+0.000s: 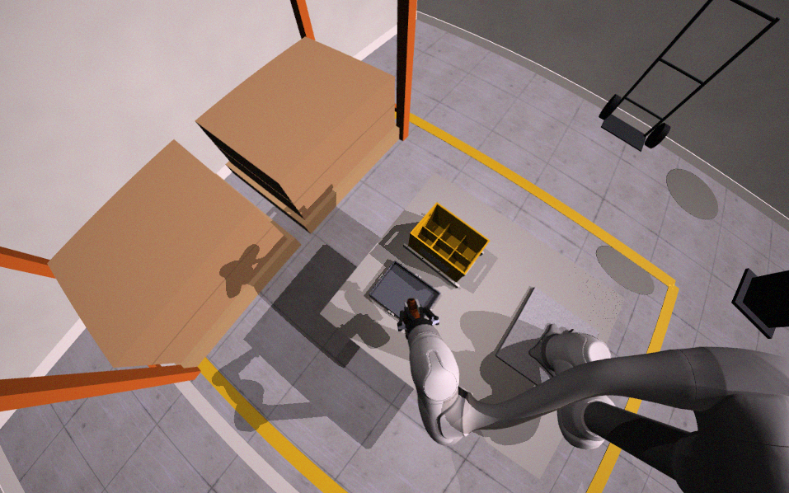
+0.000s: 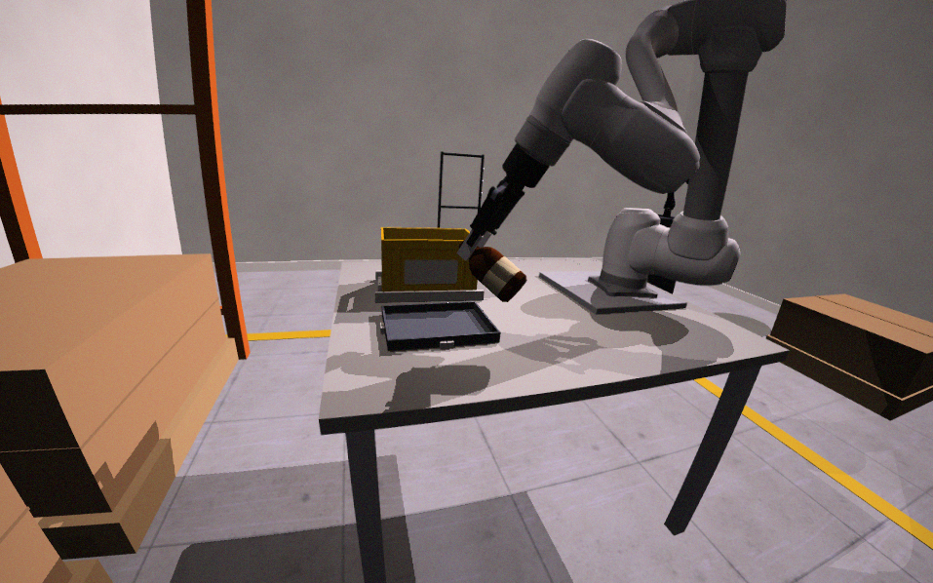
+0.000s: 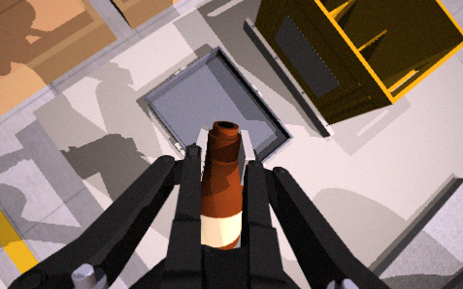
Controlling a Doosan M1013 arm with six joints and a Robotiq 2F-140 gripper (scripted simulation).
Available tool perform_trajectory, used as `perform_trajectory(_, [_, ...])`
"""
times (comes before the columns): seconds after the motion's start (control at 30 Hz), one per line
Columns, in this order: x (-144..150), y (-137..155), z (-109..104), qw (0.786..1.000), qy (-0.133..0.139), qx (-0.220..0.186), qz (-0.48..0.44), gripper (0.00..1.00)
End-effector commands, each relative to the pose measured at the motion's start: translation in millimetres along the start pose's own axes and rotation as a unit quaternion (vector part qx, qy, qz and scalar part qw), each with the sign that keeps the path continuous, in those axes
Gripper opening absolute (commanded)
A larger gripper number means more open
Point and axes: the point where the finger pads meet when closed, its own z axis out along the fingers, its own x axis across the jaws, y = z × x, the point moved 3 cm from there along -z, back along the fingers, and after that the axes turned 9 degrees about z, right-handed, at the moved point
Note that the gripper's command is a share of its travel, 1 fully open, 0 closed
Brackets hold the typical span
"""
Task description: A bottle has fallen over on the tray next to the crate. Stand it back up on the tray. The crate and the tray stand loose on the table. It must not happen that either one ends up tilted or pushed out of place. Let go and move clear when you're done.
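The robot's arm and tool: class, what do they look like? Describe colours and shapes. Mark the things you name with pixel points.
The arm [image 1: 630,373] [image 2: 637,137] is pale grey with smooth, rounded segments. The tool [image 1: 416,312] [image 2: 475,246] [image 3: 223,139] is black, with slim, angular linkages and light grey fingertip pads.
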Motion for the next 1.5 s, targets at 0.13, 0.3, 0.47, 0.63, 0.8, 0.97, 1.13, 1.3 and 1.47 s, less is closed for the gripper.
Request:
perform_trajectory(0.13, [0.0,0.0,-0.1,1.000,0.000,0.000,0.000,0.10])
perform_trajectory(0.3, [0.0,0.0,-0.1,1.000,0.000,0.000,0.000,0.10])
perform_trajectory(0.47, [0.0,0.0,-0.1,1.000,0.000,0.000,0.000,0.10])
perform_trajectory(0.63, [0.1,0.0,0.0,1.000,0.000,0.000,0.000,0.10])
perform_trajectory(0.8, [0.2,0.2,0.1,1.000,0.000,0.002,0.000,0.10])
perform_trajectory(0.97, [0.8,1.0,0.5,1.000,0.000,0.010,0.000,0.10])
perform_trajectory(1.13, [1.5,2.3,0.9,1.000,-0.001,0.024,0.000,0.10])
perform_trajectory(1.3, [2.0,3.6,1.1,0.999,-0.002,0.038,0.000,0.10])
perform_trajectory(1.47, [2.2,5.0,1.1,0.999,-0.005,0.052,0.000,0.10])
